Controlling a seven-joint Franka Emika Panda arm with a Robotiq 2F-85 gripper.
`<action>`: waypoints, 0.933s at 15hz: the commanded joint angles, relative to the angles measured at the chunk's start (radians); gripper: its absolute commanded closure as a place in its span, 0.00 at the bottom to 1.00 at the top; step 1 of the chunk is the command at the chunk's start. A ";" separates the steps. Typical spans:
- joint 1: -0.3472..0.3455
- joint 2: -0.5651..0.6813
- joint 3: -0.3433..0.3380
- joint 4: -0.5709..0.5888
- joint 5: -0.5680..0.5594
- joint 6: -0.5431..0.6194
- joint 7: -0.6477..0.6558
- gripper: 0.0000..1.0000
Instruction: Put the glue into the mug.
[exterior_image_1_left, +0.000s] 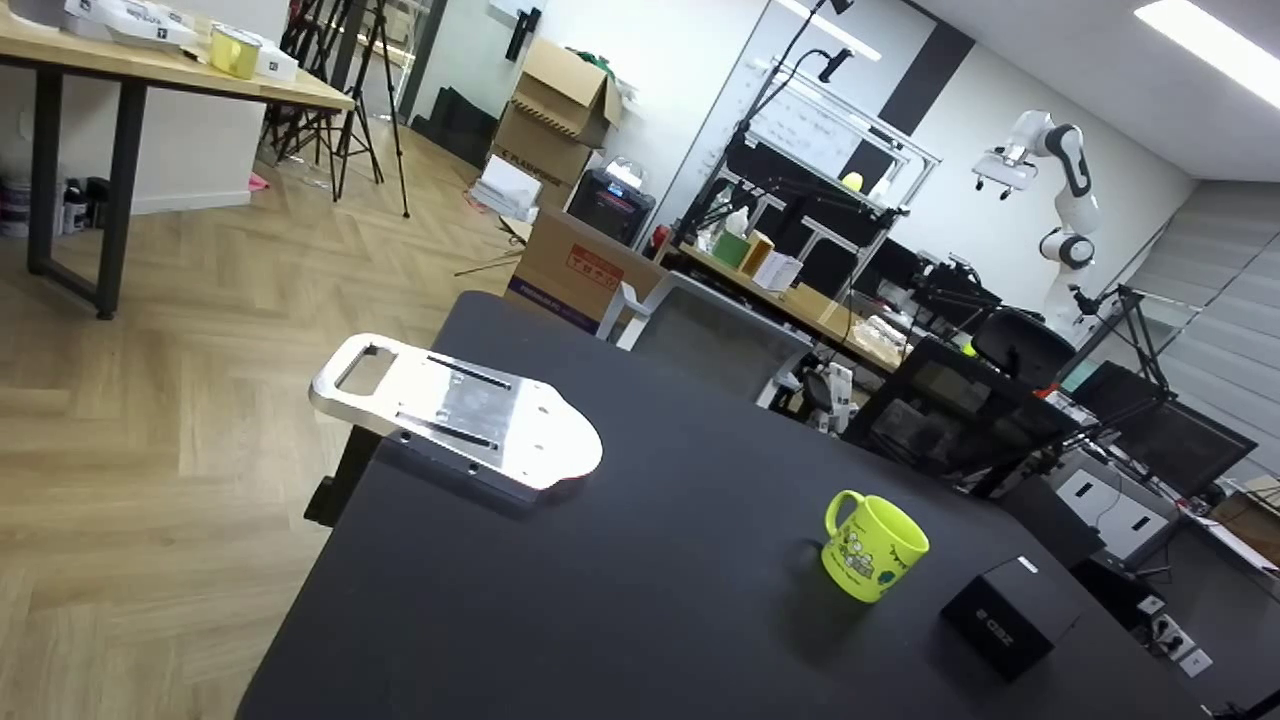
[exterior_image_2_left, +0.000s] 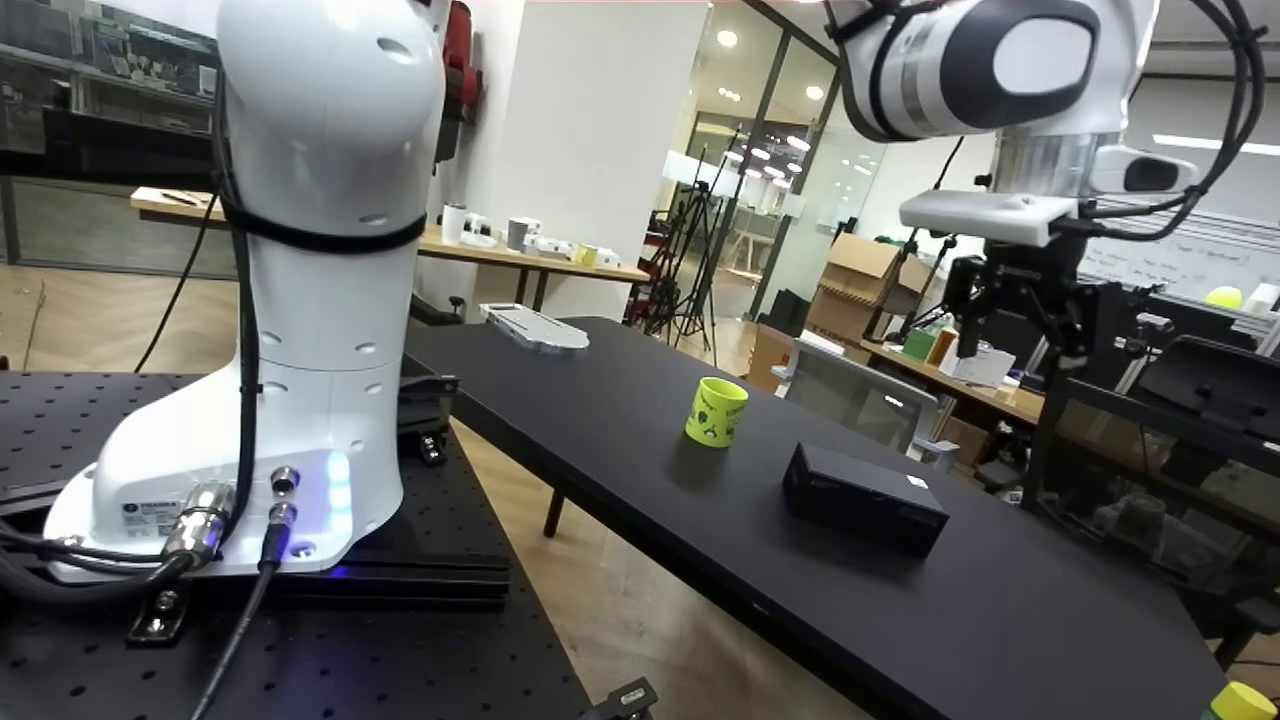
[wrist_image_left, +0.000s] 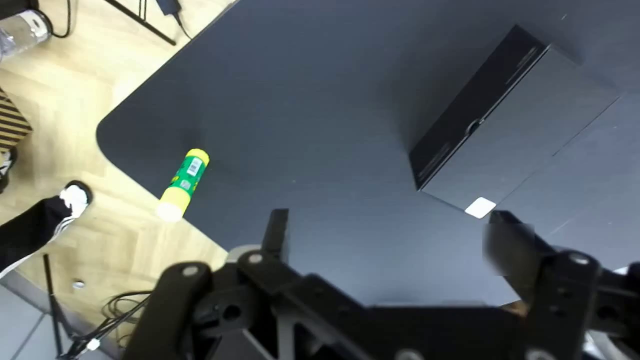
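Observation:
The glue is a green and yellow stick near the table's rounded corner, to the upper left of my gripper in the wrist view. In an exterior view only its yellow top shows at the bottom right corner, and it seems to stand upright. The lime-green mug stands upright on the table in both exterior views, with its opening up. The mug is out of the wrist view. My gripper is open with nothing between its fingers. In an exterior view the gripper hangs high above the table.
A black box lies on the dark table between the mug and the glue; it also shows in the wrist view. A silver metal plate lies at the table's far end. Chairs stand along one side.

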 joint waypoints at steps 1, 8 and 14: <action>-0.052 0.235 -0.017 0.241 0.011 0.050 0.120 0.00; -0.148 0.561 -0.108 0.642 0.012 0.036 0.329 0.00; -0.171 0.814 -0.164 0.901 0.036 0.031 0.557 0.00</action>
